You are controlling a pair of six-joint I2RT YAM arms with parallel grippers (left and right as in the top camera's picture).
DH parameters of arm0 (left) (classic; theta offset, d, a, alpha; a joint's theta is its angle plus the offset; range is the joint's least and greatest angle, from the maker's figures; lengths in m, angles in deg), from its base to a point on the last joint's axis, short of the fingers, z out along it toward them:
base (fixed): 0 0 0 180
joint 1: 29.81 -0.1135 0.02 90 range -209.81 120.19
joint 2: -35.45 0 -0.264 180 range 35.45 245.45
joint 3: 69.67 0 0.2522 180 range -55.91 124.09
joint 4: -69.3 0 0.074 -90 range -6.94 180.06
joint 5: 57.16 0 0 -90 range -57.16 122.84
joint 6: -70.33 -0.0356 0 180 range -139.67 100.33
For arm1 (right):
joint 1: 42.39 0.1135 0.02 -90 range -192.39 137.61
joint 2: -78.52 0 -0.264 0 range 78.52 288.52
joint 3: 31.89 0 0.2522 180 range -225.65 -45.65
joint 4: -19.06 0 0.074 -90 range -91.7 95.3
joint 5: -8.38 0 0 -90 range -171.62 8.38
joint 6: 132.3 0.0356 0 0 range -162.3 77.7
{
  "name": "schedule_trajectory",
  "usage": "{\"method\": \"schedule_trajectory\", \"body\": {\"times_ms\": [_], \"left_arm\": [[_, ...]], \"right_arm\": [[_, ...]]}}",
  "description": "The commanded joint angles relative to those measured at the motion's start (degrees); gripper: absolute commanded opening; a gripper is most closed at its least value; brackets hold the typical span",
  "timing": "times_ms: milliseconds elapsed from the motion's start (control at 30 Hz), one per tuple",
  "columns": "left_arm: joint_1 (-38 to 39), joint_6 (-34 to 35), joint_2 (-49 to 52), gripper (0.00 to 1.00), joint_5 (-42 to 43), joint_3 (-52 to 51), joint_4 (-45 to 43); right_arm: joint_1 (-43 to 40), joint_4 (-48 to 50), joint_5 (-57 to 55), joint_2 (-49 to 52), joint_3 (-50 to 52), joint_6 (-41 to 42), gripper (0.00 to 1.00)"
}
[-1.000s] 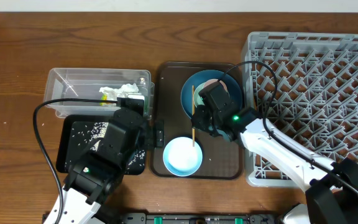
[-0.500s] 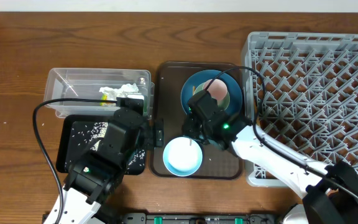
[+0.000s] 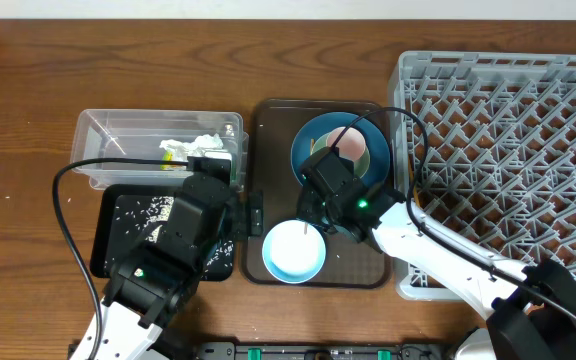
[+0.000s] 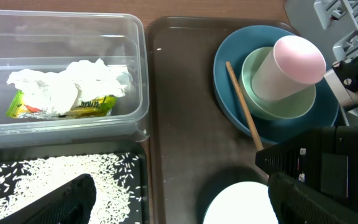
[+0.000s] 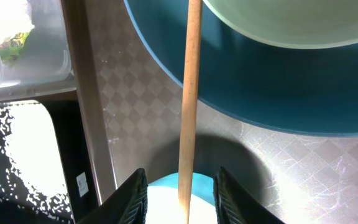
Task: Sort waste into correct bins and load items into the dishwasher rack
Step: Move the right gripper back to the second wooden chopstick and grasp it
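A wooden chopstick [image 5: 190, 93] lies from the dark-blue plate [image 3: 308, 150] to the light-blue bowl [image 3: 293, 252]. My right gripper [image 5: 184, 199] is open and straddles the chopstick's near end over that bowl, with a gap on each side. On the plate sits the pale-green bowl [image 4: 278, 106] with the white-pink cup [image 4: 291, 62] lying in it. My left gripper [image 4: 182, 205] is wide open and holds nothing, hovering over the edge between the black tray [image 3: 133, 215] and the brown tray [image 3: 268, 130]. The napkin [image 4: 73, 81] and the wrapper [image 4: 92, 106] lie in the clear tub [image 3: 128, 135].
Rice grains [image 4: 55, 174] are scattered in the black tray. The grey dishwasher rack [image 3: 508, 150] fills the right side, close against the brown tray. My right arm crosses the rack's front-left corner.
My right gripper has moved from over the plate towards the front, down to the chopstick's end at the light-blue bowl, and its jaws have narrowed slightly. The left arm has not moved.
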Motion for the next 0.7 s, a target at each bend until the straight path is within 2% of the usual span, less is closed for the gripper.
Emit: {"method": "schedule_trajectory", "body": {"times_ms": [0, 467, 667], "left_arm": [[-0.2, -0.9, 0.0, 0.91, -0.7, 1.3, 0.1], [-0.2, -0.9, 0.0, 0.91, -0.7, 1.3, 0.1], [-0.2, -0.9, 0.0, 0.91, -0.7, 1.3, 0.1]], "right_arm": [[1.2, -0.1, -1.2, 0.3, 0.8, 1.9, 0.35], [1.7, 0.2, -2.8, 0.3, 2.1, 2.3, 0.36], [1.7, 0.4, -2.8, 0.3, 2.1, 2.3, 0.21]]}}
